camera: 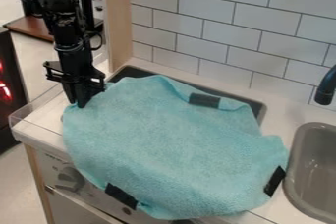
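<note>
The black gripper (78,104) hangs down at the upper left edge of a light blue cloth (171,144), its lower end against or just over the cloth's edge. Whether it holds any of the cloth, I cannot tell. The cloth lies spread and slightly rumpled over the stove top, with dark patches on it near the back, the front left and the right. Its front edge droops over the counter's front.
Behind the cloth the dark stove edge (125,72) shows. A grey sink (304,169) with a black faucet (324,88) stands at the right. White tiles (216,36) rise behind the counter. A clear guard (33,107) borders its left side, and a knob (69,179) sits on the front.
</note>
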{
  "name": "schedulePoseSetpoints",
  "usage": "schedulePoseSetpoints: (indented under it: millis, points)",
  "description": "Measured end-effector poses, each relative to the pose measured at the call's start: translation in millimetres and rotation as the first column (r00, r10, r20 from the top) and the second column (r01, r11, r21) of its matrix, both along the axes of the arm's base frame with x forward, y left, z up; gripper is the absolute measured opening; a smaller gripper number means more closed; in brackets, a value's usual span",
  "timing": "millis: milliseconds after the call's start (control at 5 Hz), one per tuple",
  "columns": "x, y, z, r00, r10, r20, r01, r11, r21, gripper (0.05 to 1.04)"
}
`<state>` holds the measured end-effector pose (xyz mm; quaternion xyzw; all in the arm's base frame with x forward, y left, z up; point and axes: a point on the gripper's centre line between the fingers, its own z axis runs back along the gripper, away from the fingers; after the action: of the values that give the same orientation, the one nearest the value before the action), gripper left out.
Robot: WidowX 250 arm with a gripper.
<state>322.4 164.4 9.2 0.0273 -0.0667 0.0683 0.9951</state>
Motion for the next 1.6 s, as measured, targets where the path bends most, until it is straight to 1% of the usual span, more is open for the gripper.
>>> schedulePoseSetpoints:
  millis: [200, 400, 600, 800, 1000, 1200, 1400, 1600]
  points:
    - [0.5, -1.4, 2.1, 1.000, 0.001, 0.010, -0.001, 1.000, -0.009, 0.053]
    - [5.6, -11.9, 11.8, 0.999, -0.016, 0.034, 0.017, 1.000, -0.026, 0.051]
    - [20.3, -42.4, 31.1, 0.993, -0.068, 0.099, 0.072, 0.997, -0.042, 0.051]
    - [33.2, -81.1, 43.5, 0.979, -0.140, 0.150, 0.152, 0.985, -0.077, 0.051]
    - [40.6, -121.3, 47.5, 0.959, -0.228, 0.172, 0.246, 0.964, -0.097, 0.051]
    - [46.2, -161.8, 50.1, 0.931, -0.311, 0.194, 0.334, 0.937, -0.100, 0.051]
    - [50.0, -191.6, 51.7, 0.904, -0.363, 0.225, 0.393, 0.913, -0.106, 0.051]
    - [46.5, -216.9, 39.0, 0.879, -0.432, 0.202, 0.459, 0.881, -0.116, 0.051]
